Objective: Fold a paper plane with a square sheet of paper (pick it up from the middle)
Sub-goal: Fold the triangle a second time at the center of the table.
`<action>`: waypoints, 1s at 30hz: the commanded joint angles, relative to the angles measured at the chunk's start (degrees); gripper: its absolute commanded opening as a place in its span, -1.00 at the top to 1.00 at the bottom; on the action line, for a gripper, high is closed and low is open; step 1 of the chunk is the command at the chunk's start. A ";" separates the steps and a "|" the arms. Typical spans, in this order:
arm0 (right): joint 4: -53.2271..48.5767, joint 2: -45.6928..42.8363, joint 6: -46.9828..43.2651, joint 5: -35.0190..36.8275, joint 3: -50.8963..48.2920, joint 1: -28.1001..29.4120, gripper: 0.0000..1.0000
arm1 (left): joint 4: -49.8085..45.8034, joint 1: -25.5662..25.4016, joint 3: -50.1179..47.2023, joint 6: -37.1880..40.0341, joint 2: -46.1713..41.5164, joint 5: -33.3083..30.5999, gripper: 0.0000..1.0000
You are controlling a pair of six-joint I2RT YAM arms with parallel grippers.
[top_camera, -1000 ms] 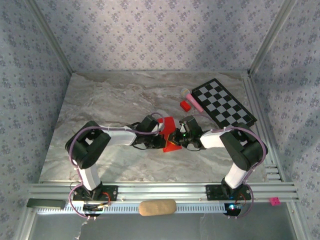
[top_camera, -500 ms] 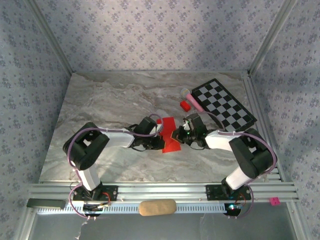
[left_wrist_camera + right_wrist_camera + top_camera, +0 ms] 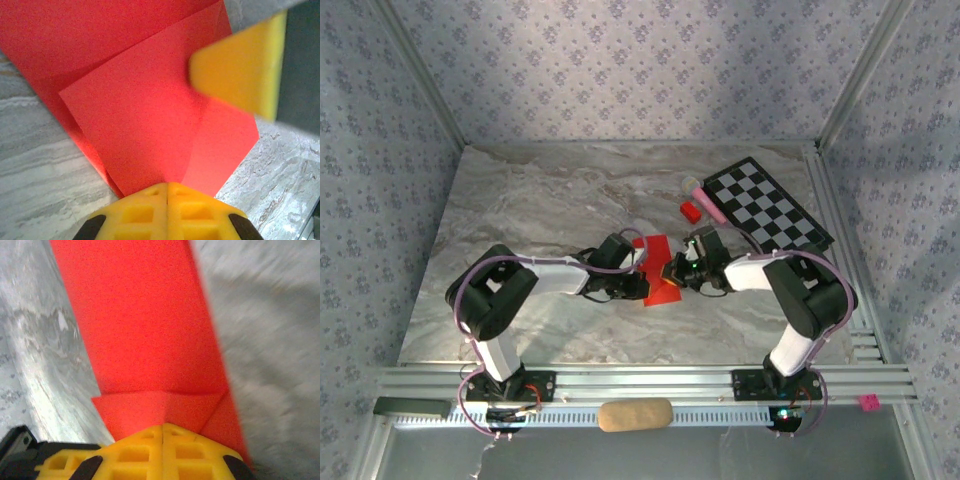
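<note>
- The red sheet of paper sits just right of the bench's middle, a little toward the near edge, between the two wrists.
- A second ago it lay about as wide as now and reached about as far toward the near edge. It has since kept nearly the same shape, and over the last half second it has barely shifted.
- The right arm's elbow swung out toward the right edge and has come partly back. The left arm has hardly moved.
- The left gripper is pinched tight on one edge of the paper. Its camera shows overlapping layers with slanted edges and a crease running from the fingers.
- The right gripper is likewise clamped on the paper, just beside a short folded flap.
- My reading is that a fold is being flattened down. The sheet is already creased smaller but is no narrow dart yet, so further folds remain.
- The small red block, pink stick and checkerboard lie toward the far right corner, apart from the paper.
</note>
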 commanded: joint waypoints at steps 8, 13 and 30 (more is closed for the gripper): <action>-5.51 -1.00 -3.16 2.79 3.06 -6.60 0.92 | -9.64 0.36 -1.65 1.67 1.57 -4.52 1.00; -6.17 -4.86 -5.32 0.20 3.52 -4.38 0.91 | -9.63 0.43 -1.50 1.71 0.84 -4.50 1.00; -6.14 0.77 -3.51 2.96 -0.05 -0.26 0.99 | -9.10 0.43 0.02 0.88 -4.14 -3.78 1.00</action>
